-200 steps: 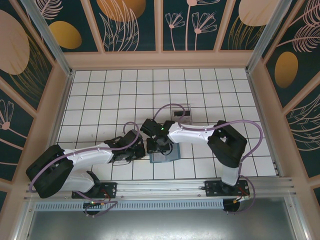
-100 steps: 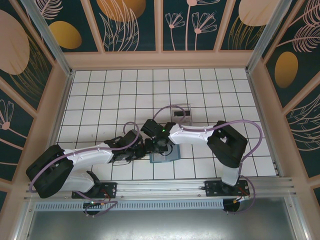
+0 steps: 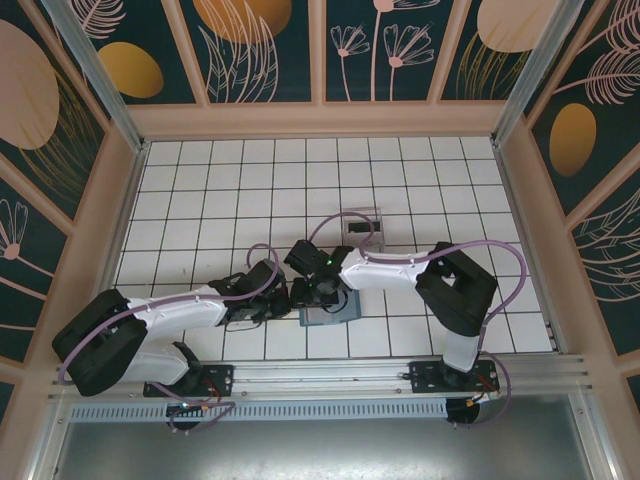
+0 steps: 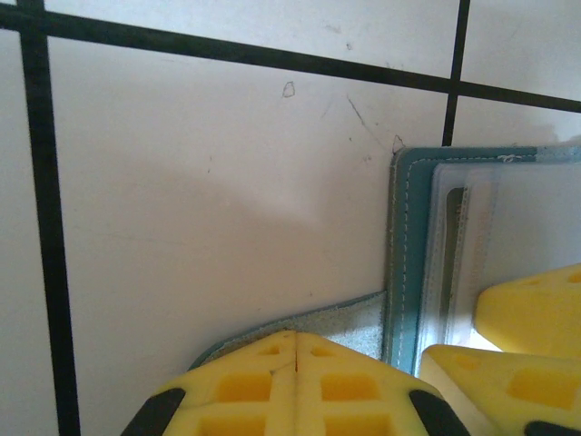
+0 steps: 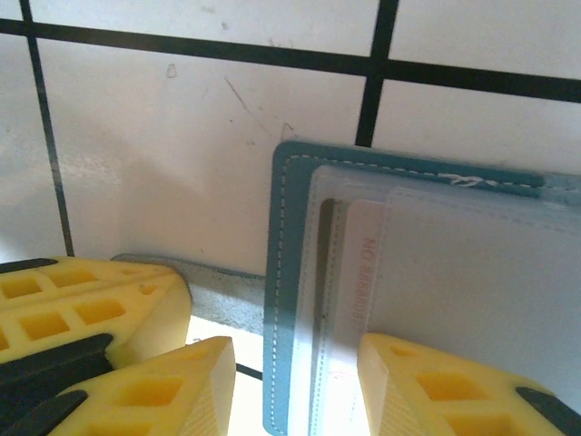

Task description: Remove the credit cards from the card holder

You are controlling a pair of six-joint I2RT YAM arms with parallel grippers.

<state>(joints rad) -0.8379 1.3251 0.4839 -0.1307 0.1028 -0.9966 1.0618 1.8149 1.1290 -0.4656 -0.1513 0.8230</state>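
The teal card holder (image 3: 327, 316) lies open on the white tiles between both arms. Its stitched edge (image 5: 283, 272) and clear pocket show in the right wrist view, with a pale credit card (image 5: 363, 272) bearing reddish print inside the pocket. My right gripper (image 5: 292, 350) is open and straddles that edge, one finger outside the holder and the other on the pocket. My left gripper (image 4: 297, 338) is shut, its tips resting on the holder's grey inner flap (image 4: 349, 322). From above, both grippers (image 3: 283, 300) (image 3: 322, 293) meet at the holder's left end.
A small clear tray (image 3: 362, 226) with something dark in it stands two tiles behind the holder. The right gripper's yellow fingers (image 4: 531, 309) crowd the left wrist view's right side. Dark teal side walls (image 3: 125, 190) in peach frames fence the tiled floor.
The right gripper's jaws have spread a little wider over the holder's edge and the right arm has shifted slightly. The left arm has stayed put.
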